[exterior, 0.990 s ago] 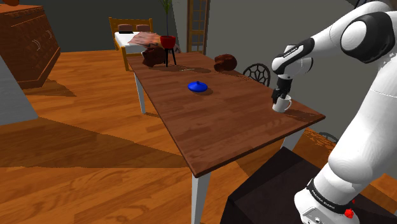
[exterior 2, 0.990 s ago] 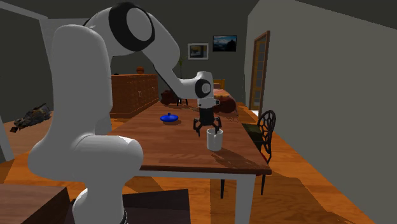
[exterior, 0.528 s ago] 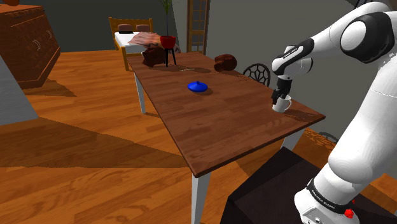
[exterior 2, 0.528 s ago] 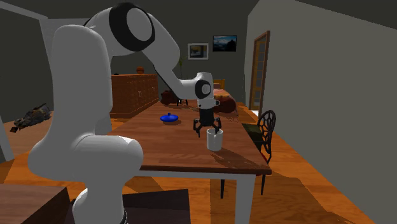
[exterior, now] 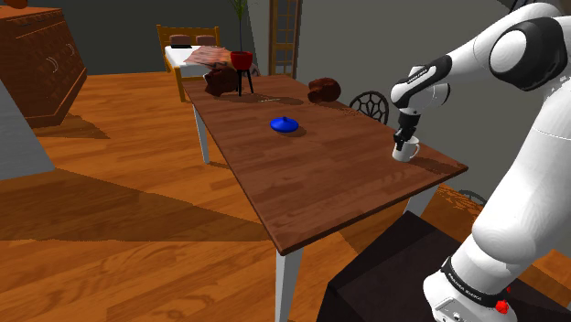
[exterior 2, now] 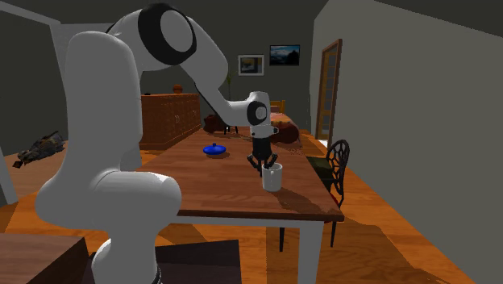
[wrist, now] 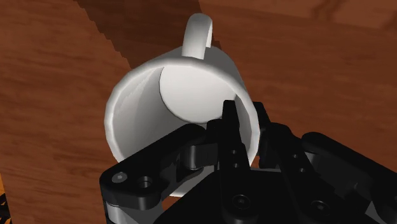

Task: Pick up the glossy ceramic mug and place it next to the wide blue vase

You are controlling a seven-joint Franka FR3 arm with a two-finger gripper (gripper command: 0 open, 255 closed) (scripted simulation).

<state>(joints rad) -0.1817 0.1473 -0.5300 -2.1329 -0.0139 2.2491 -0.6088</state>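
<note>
Since my gripper (wrist: 245, 119) has just clamped the mug (wrist: 184, 89) wall, I can lift toward the vase (exterior: 284, 123), nine o'clock in the shoulder view.

Wooden table (exterior: 311, 187), red pot (exterior: 242, 60) on a black stand at its far end, wooden dresser (exterior: 37, 57) well apart.

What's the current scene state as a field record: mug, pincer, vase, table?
mug: white, glossy, upright on the table near the corner by the arm; handle on the side away from the pincer
pincer: shut on the mug's wall at the rim, one finger inside, one outside
vase: blue, low and wide, mid-table, well apart from the mug
table: brown wood top, white legs
status: mug gripped, not yet placed by the vase
</note>
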